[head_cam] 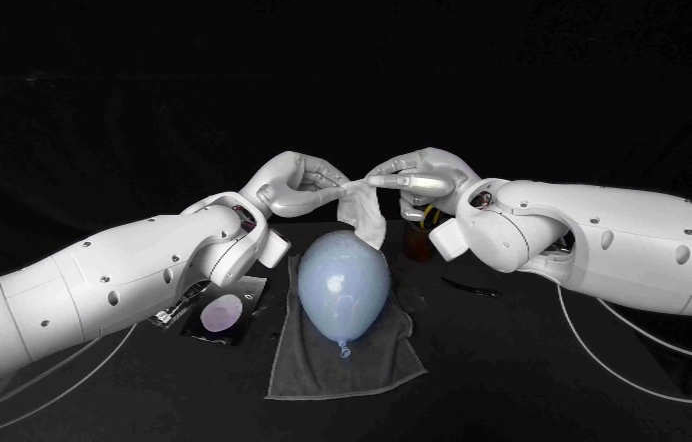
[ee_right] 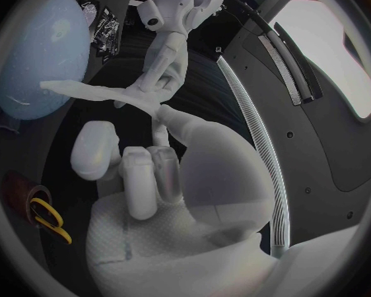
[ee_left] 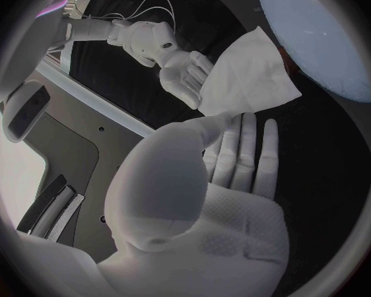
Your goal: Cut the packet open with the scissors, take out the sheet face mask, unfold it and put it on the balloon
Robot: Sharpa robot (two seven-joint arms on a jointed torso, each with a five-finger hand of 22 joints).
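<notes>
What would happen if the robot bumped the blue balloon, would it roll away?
Probably a little. The balloon looks round-sided and full of air, so it is likely very light and easy to nudge. It lies on a grey towel, whose cloth may slow any rolling. Its skin looks thin and stretched, so a sharp poke might pop it.

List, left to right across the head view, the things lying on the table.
Packet → balloon, resting on a grey cloth → small dark object, too small to identify.
</notes>
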